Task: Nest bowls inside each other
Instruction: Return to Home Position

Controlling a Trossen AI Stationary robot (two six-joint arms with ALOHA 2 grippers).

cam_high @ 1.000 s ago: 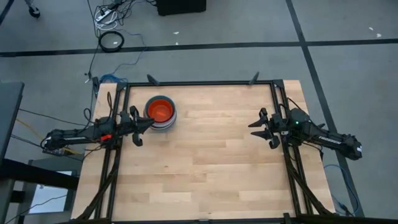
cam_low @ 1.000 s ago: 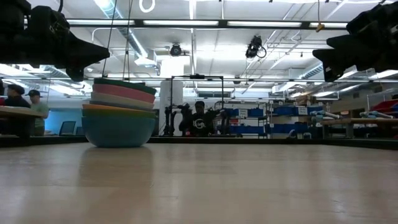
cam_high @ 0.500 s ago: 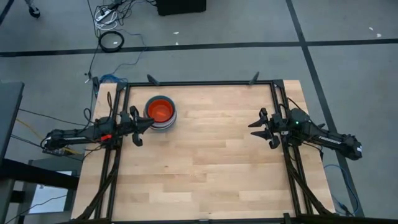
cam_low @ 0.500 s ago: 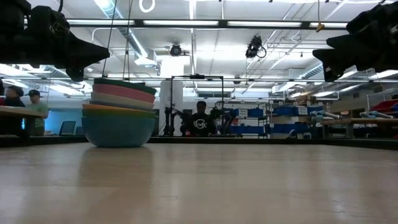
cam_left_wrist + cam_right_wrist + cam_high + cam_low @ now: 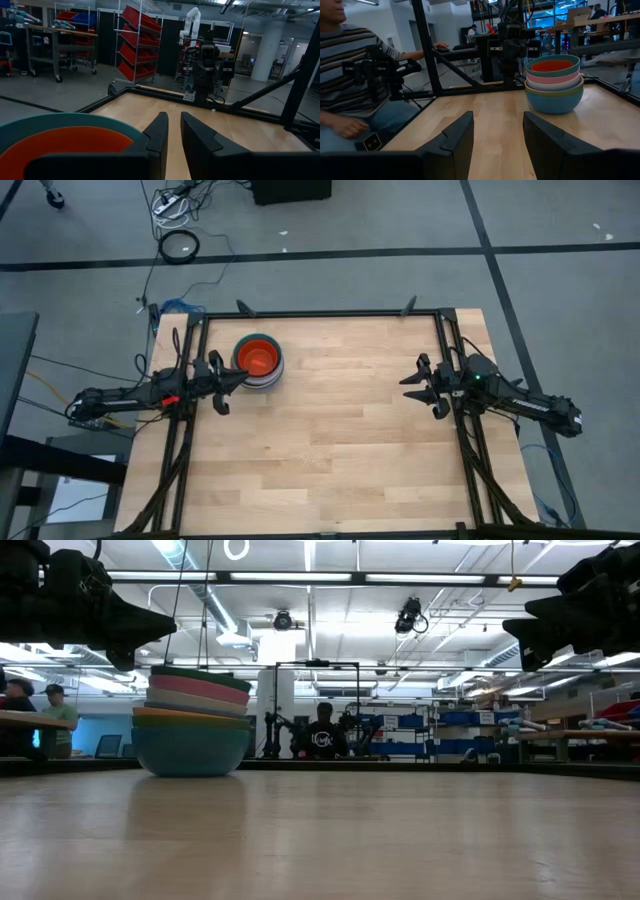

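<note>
The bowls stand nested in one stack at the table's far left, the light blue bowl at the bottom resting on the wood. The red-orange bowl sits innermost, inside a teal rim. My left gripper hovers level just left of the stack and above its rim. Its fingers stand a narrow gap apart with nothing between them. At the right edge my right gripper hangs open and level above the table, facing the stack.
A black metal frame runs along the table's far, left and right edges. A seated person shows beyond the table's near side. Bare wood covers the middle and near part of the table.
</note>
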